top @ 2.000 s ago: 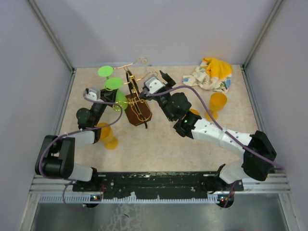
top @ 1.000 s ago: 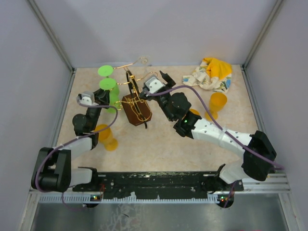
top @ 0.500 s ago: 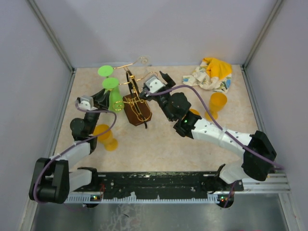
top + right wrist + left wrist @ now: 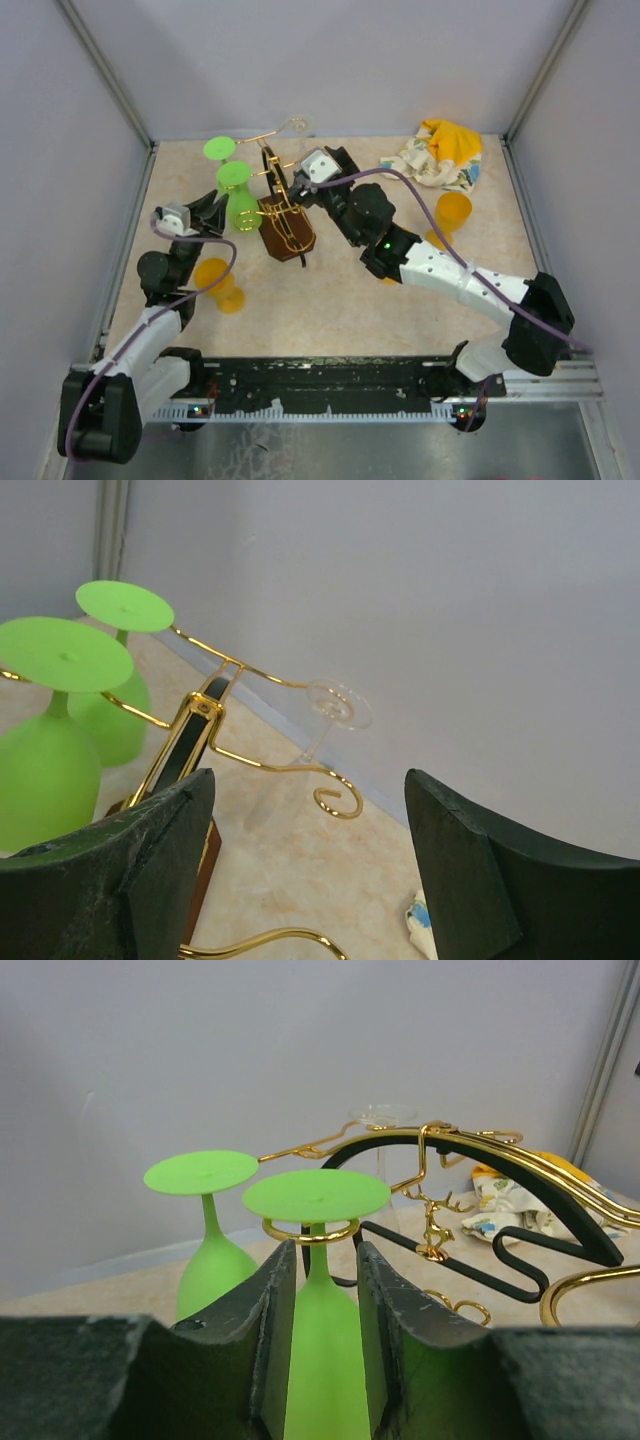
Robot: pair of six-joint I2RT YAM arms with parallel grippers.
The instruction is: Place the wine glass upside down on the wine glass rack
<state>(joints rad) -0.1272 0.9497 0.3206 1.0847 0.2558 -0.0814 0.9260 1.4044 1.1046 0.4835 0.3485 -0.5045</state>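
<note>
In the left wrist view the green glass [image 4: 320, 1345] hangs upside down, its foot resting on a gold ring [image 4: 310, 1232] of the rack [image 4: 287, 232]. The left fingers [image 4: 262, 1325] stand partly apart short of its bowl, not around it. The right wrist view shows the right fingers [image 4: 130, 870] spread wide on nothing beside the rack's top, and a clear glass [image 4: 337, 704] on a far arm. Only the overhead view takes in an orange glass [image 4: 218, 282] beside the left arm and the whole cloth [image 4: 440, 155] at the back of the surface [image 4: 330, 300].
</note>
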